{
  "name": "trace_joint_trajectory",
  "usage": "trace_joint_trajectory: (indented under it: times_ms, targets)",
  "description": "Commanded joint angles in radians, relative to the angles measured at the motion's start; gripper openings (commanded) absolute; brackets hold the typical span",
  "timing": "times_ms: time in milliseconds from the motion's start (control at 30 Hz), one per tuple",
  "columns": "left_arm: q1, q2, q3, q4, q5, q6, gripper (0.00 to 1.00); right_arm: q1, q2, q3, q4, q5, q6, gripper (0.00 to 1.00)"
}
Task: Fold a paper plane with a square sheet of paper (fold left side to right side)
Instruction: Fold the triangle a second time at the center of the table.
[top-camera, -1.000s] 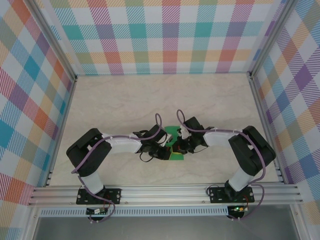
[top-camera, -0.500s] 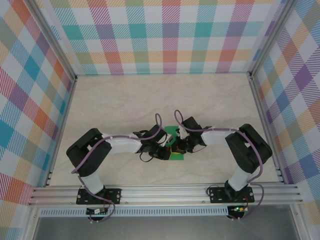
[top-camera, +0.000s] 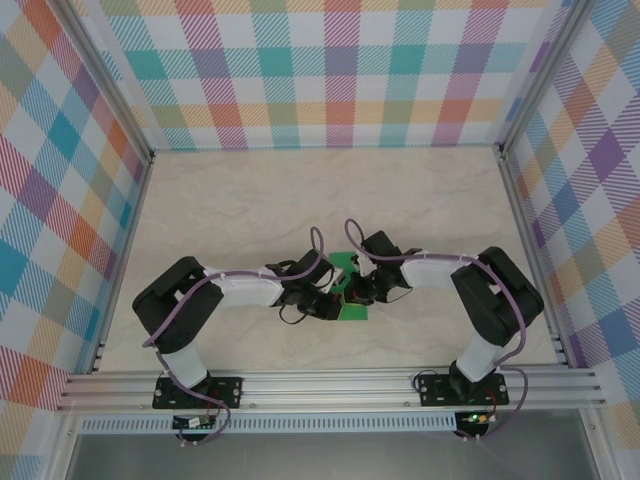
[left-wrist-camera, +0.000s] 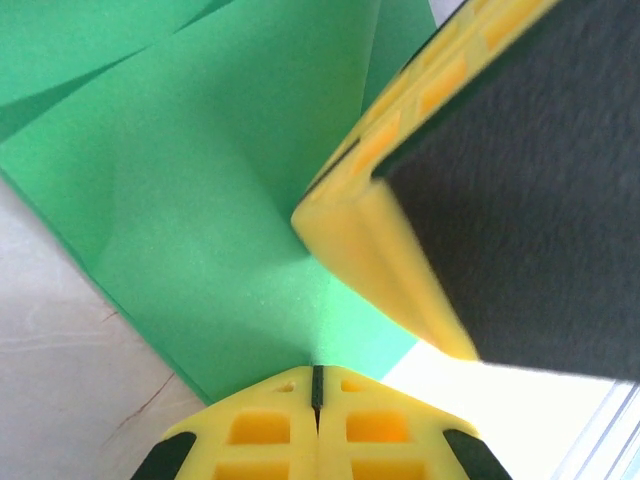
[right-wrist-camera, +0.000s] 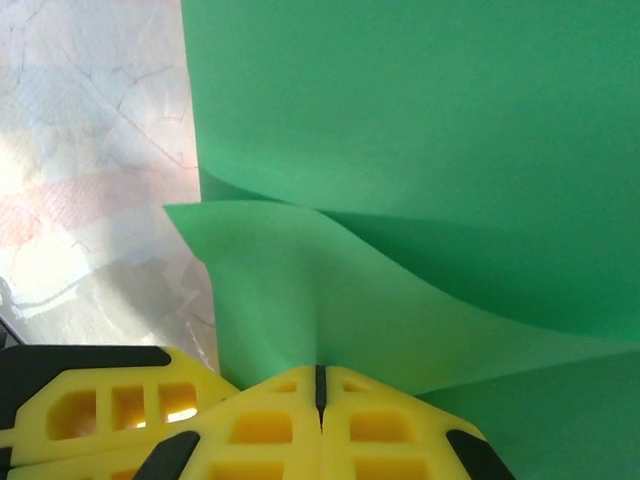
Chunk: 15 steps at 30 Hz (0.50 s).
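on the table (top-camera: 230, 200), left gripper (left-wrist-camera: 318, 378) and right gripper (right-wrist-camera: 320, 378), jaws tight on green paper (right-wrist-camera: 420, 120)

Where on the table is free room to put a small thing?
The far half of the table, up to the back wall, is bare. A smaller patch lies along the near rail, between the left arm and right arm. Crowded: the middle, where the left gripper and right gripper pinch the green paper.
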<state>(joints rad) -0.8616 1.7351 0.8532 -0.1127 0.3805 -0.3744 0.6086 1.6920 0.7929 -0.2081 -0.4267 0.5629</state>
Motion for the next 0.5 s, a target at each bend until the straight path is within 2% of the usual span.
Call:
trace_joint_trajectory:
  times_ms: [0,467]
  targets:
    - [-0.012,0.028,-0.046,-0.062,-0.049,0.006,0.00,-0.030,0.011,0.031,-0.041,0.057,-0.040,0.00]
    - [-0.012,0.015,-0.054,-0.064,-0.057,0.006,0.00,-0.128,0.027,0.048,-0.072,0.057,-0.101,0.00]
